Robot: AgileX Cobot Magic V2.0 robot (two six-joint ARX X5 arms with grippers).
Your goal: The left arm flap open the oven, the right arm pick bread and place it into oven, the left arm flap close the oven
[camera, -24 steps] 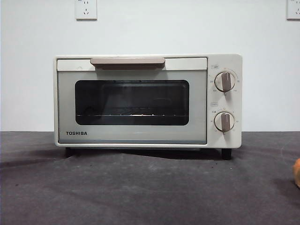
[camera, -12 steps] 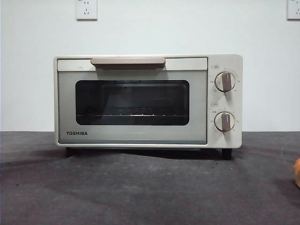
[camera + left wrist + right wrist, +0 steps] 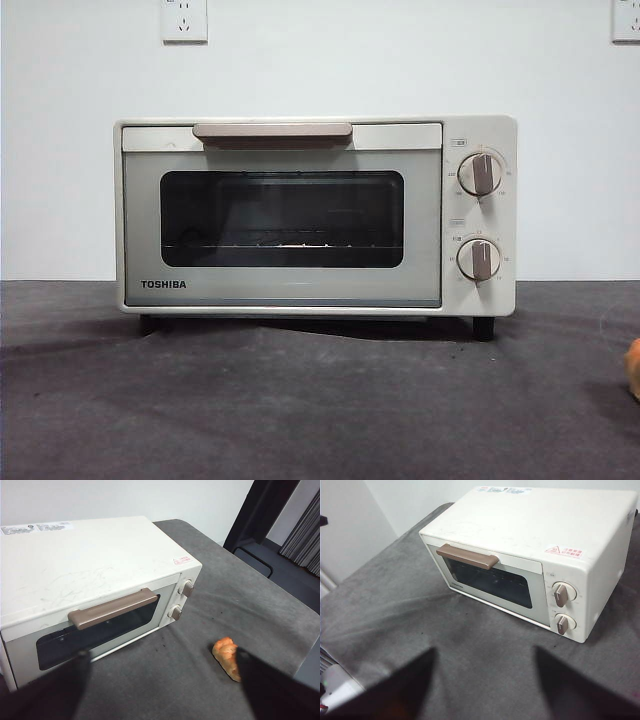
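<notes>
Front view is showing the oven (image 3: pixel 315 215) with its door shut, so I'm judging we're starting: left gripper (image 3: pixel 160 690), jaws wide and empty, needs the handle (image 3: pixel 113 609); bread (image 3: pixel 227 657) is lying right of it.

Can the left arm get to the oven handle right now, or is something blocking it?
Probably yes. In the left wrist view the left gripper hangs open above the table in front of the oven, whose door is shut. The handle is fully exposed; the bread lies off to the knob side, clear of that path.
</notes>
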